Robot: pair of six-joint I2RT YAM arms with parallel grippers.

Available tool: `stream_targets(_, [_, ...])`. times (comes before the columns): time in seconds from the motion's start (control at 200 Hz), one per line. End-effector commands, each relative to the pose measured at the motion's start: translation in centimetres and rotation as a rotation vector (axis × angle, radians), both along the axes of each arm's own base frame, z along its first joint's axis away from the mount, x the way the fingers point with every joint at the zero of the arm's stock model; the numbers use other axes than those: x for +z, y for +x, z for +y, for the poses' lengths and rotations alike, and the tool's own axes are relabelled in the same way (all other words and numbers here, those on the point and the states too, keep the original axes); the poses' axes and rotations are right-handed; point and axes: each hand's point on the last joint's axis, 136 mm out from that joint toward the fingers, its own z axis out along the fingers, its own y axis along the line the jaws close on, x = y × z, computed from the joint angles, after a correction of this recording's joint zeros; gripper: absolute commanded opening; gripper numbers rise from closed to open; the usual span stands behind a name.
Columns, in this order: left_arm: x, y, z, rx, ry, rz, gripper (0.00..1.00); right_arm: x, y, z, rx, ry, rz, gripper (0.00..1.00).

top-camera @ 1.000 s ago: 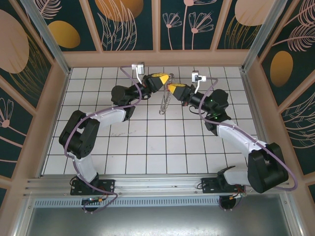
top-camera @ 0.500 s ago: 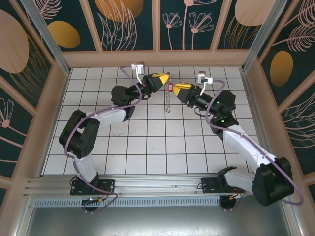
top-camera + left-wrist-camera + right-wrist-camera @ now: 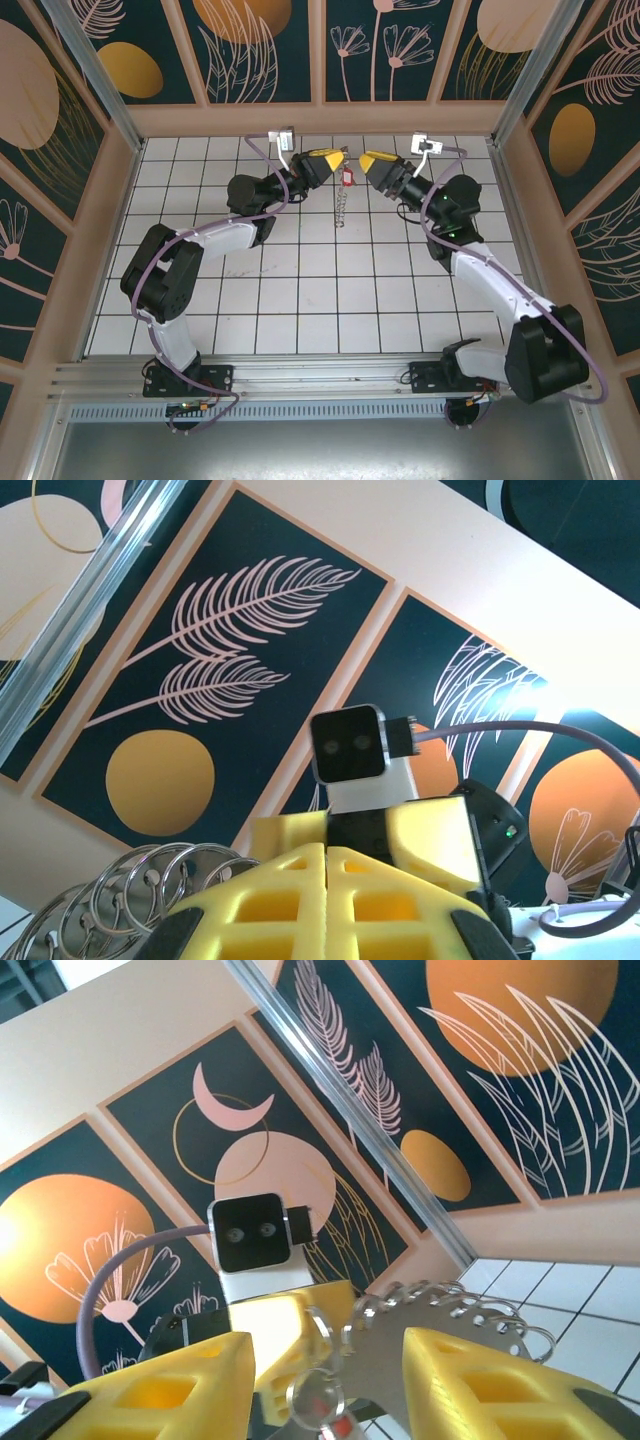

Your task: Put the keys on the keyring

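My left gripper (image 3: 337, 160) is raised over the far middle of the floor and is shut on the keyring (image 3: 342, 207), which dangles from its tip as a string of small metal loops. The key's red head (image 3: 348, 177) hangs just below that tip. My right gripper (image 3: 366, 160) faces it from the right, open, a short gap away, with nothing between its fingers. In the right wrist view, past the open right gripper (image 3: 330, 1352), I see the key (image 3: 341, 1426) under a round ring and the keyring (image 3: 462, 1305) fanned out. In the left wrist view, several loops of the keyring (image 3: 150, 882) show beside the shut left gripper (image 3: 327, 851).
White tiled floor (image 3: 300, 290) lies below both arms. Patterned walls stand close behind the grippers at the back (image 3: 320, 60), with metal corner posts (image 3: 95, 70) at both sides. The arm bases sit on the rail (image 3: 320, 375) at the near edge.
My right gripper has opened and drawn back to the right, away from the left gripper. The key's red head now hangs by the left gripper's tip with the keyring. The left arm has stayed put.
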Motion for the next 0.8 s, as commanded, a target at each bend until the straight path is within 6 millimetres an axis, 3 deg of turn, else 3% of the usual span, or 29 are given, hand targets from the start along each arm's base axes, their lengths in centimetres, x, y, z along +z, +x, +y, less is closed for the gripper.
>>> stream_targets(0.0, [2.0,-1.0,0.7,0.011,-0.062,-0.062,0.0,3.3,-0.4,0.3,0.028,0.085,-0.058,0.43])
stream_targets(0.791, [1.7,-0.6,0.5,0.016,-0.061,-0.053,0.0,2.2,-0.3,2.4,0.082,0.077,-0.043,0.37])
